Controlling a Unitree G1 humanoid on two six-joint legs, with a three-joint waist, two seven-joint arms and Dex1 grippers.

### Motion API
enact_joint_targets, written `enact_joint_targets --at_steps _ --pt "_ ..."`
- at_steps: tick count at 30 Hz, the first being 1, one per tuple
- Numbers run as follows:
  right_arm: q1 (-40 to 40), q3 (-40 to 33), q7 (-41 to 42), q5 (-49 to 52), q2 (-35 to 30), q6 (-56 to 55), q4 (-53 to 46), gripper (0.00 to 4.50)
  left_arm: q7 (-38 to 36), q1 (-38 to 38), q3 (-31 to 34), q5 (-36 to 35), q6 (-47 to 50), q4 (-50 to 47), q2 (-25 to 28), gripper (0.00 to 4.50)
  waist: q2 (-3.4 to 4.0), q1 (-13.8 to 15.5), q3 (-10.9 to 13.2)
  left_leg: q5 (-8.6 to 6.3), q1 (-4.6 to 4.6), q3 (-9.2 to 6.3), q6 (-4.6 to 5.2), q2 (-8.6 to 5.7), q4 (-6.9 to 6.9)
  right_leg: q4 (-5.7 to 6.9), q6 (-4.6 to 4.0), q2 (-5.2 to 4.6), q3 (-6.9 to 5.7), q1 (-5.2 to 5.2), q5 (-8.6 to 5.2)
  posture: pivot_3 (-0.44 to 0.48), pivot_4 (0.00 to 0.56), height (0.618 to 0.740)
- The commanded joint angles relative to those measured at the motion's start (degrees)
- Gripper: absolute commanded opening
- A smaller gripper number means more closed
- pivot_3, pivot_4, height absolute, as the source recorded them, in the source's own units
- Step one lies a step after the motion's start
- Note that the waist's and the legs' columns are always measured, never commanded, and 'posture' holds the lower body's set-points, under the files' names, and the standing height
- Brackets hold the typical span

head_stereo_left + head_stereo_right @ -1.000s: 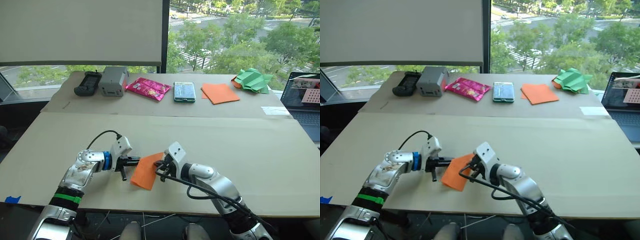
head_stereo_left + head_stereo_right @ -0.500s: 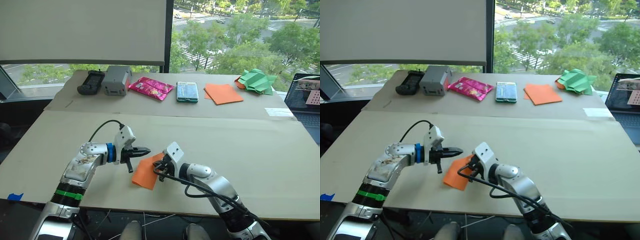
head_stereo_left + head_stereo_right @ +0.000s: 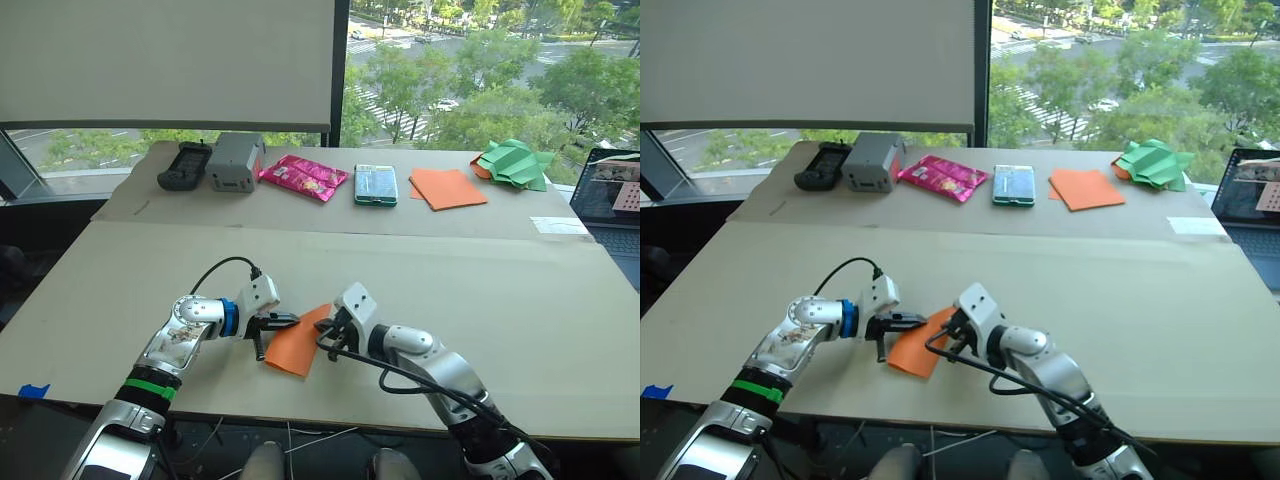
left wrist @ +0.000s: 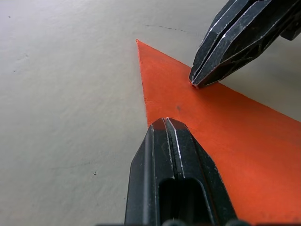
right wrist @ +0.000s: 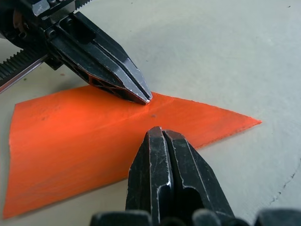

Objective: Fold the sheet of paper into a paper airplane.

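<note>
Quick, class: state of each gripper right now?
Left gripper: shut, tips pressing on the sheet of paper, not gripping it.
Right gripper: shut, tips pressing on the same sheet.

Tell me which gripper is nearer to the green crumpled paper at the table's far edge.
Right. The right gripper sits at the orange sheet's right side, toward the green paper. The left gripper sits at the sheet's left side, farther from it.

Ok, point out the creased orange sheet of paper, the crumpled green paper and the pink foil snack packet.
Creased orange sheet of paper [image 3: 296,346]: left eye view, middle of its flat face.
Crumpled green paper [image 3: 514,163]: left eye view, centre of the heap.
Pink foil snack packet [image 3: 302,177]: left eye view, middle of the wrapper.
</note>
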Motion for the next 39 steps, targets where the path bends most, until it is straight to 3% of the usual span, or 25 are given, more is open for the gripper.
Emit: enact_joint_targets --at_steps 1,17,24,39 --pt "-1.07 -0.56 1.29 -0.88 -0.81 -2.12 2.24 0.0 0.31 2.29 -2.38 3.64 0.93 2.09 0.82 0.03 0.01 0.0 -0.04 0.0 0.03 0.01 0.0 0.0 0.0 0.0 0.0 0.0 0.0 0.03 0.0 0.0 0.15 0.702" --pt "-6.09 -3.6 -1.09 -2.69 0.43 -2.94 16.77 0.0 0.5 5.38 -2.17 4.36 1.52 -2.4 2.62 0.03 0.13 -0.1 -0.31 0.0 0.24 0.05 0.0 0.0 0.0 0.14 -0.01 0.0 0.1 0.08 0.0 0.0 0.15 0.702" --pt "-5.99 -2.84 -0.64 -3.01 0.77 -4.9 18.4 0.0 0.76 5.34 -2.02 4.51 1.42 -2.6 2.75 0.03 0.14 -0.16 -0.33 0.0 0.26 0.05 0.0 0.0 0.0 0.18 -0.01 0.0 0.1 0.08 -0.01 0.0 0.15 0.702" --pt "2.66 5.21 8.36 -2.79 -0.13 -5.39 9.33 0.0 0.98 4.27 -1.88 4.82 1.3 -1.46 2.59 0.03 0.11 -0.35 -0.49 -0.01 0.32 0.04 -0.01 0.0 -0.01 0.25 -0.08 0.0 0.13 0.08 -0.05 0.0 0.15 0.702"
